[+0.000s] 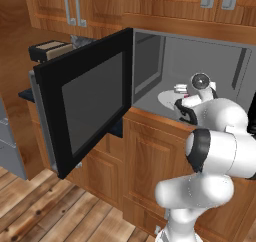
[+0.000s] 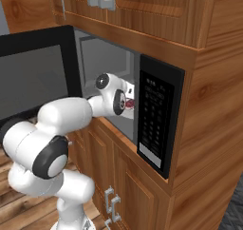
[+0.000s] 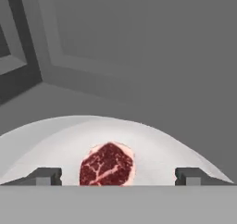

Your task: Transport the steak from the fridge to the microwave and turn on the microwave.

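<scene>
The big boxy microwave [image 1: 165, 56] with the black-framed glass door [image 1: 85, 103] stands wide open. Inside its grey box is a round white plate [image 3: 55, 140], and the small dark red steak [image 3: 107, 165] lies flat on it. The meat looks about as wide as long. The robot's gripper [image 3: 118, 176] is inside, its 2 dark fingers [image 3: 44, 176] wide apart, one each side of the steak, not touching it.

Wooden cupboards [image 1: 150, 151] with grey handles [image 1: 74, 6] above plank floor [image 1: 45, 211].
</scene>
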### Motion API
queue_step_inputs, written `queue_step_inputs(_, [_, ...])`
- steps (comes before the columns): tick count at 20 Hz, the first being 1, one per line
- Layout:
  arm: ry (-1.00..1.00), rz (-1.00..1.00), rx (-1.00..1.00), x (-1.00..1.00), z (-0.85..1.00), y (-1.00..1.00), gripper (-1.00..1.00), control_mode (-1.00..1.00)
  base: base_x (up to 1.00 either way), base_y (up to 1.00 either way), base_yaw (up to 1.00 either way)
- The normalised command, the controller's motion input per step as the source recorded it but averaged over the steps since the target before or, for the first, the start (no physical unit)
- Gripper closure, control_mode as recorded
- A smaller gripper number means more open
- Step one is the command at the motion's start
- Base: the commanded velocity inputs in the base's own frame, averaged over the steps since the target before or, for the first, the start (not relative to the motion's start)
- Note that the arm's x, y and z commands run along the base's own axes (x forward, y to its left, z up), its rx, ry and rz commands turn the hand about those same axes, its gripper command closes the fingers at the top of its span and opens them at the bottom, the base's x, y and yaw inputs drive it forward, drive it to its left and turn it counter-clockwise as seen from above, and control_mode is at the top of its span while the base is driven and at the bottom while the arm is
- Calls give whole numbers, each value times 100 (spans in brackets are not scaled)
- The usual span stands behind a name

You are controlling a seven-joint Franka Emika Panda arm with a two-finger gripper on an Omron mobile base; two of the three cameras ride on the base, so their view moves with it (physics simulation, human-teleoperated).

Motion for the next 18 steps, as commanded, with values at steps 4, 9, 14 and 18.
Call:
queue_step_inputs(4, [-64,0,-14,-48,24,37,-100,-100,0,0,0])
queue_step_inputs(9, [-21,5,-3,-65,4,35,-100,-100,0,0,0])
queue_step_inputs(14, [21,8,0,-49,20,52,-100,-100,0,0,0])
queue_step_inputs(18, [15,1,6,-54,74,35,-100,-100,0,0,0])
